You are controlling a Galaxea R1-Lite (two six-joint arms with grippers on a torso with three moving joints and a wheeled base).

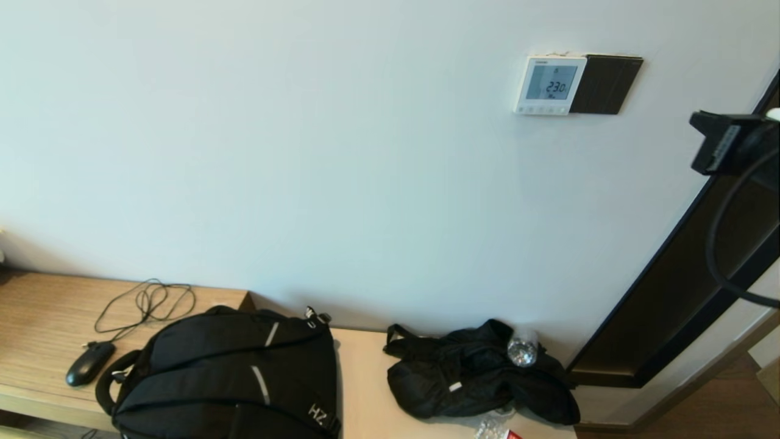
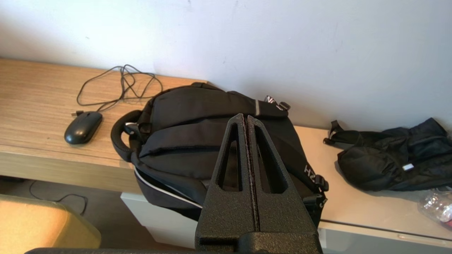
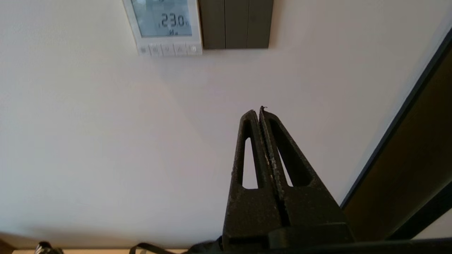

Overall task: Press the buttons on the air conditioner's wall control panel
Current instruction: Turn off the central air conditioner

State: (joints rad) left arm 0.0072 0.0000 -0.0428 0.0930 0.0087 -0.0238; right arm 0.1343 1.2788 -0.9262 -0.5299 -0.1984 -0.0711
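The white wall control panel [image 1: 549,85] hangs high on the wall, its grey screen reading 23.0. A row of small white-grey buttons [image 1: 541,110] runs along its lower edge. The panel [image 3: 164,26] and its buttons [image 3: 168,49] also show in the right wrist view. My right gripper [image 3: 258,112] is shut and empty, raised in front of the bare wall, below the panel and to its right, apart from it. Only the right arm's wrist [image 1: 728,143] shows at the head view's right edge. My left gripper [image 2: 244,117] is shut and empty, in front of the black backpack [image 2: 197,141].
A plain black plate [image 1: 606,84] adjoins the panel's right side. A dark door frame [image 1: 676,274] runs down the right. On the wooden desk [image 1: 36,317] lie a black mouse [image 1: 89,362] with its cable and part of the backpack [image 1: 225,378], and on the white cabinet beside it a smaller black bag [image 1: 475,372] and a plastic bottle [image 1: 522,350].
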